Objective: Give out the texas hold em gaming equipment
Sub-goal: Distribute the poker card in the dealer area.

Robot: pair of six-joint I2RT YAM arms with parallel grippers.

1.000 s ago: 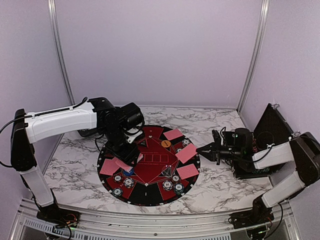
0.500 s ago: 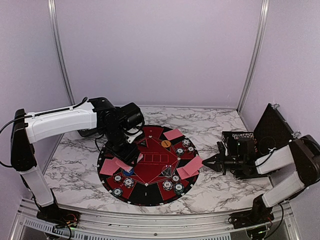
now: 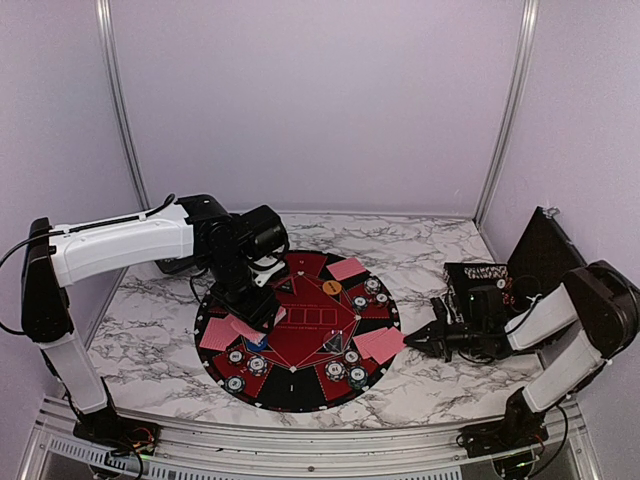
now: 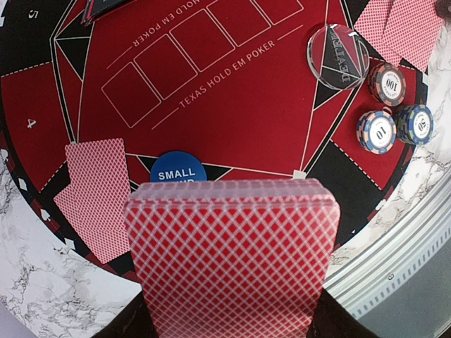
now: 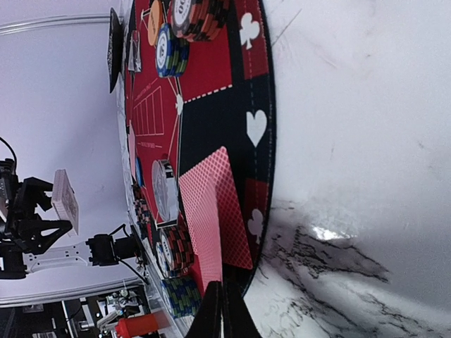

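Observation:
My left gripper (image 3: 258,308) hangs over the left side of the round mat (image 3: 300,388), shut on a deck of red-backed cards (image 4: 229,253) that hides its fingers. Below the deck lie a blue marker (image 4: 177,169) and dealt cards (image 4: 95,197). My right gripper (image 3: 412,345) is low at the mat's right edge, jaws pressed together on the near edge of a red-backed card (image 5: 204,211). That card rests tilted over another card (image 5: 236,225). Striped chips (image 4: 380,130) and a clear dealer disc (image 4: 338,48) sit on the mat, and an orange disc (image 3: 330,287) lies near its far side.
A black case (image 3: 545,255) stands open behind the right arm, on the marble table (image 3: 440,385). More chip stacks (image 5: 176,246) stand just left of the right gripper's card. More cards (image 3: 346,268) lie at the mat's far edge. A metal rail runs along the near table edge.
The right gripper has moved toward the near side along the mat's right edge, bringing a card down onto the other card there. The left arm and its deck have not moved.

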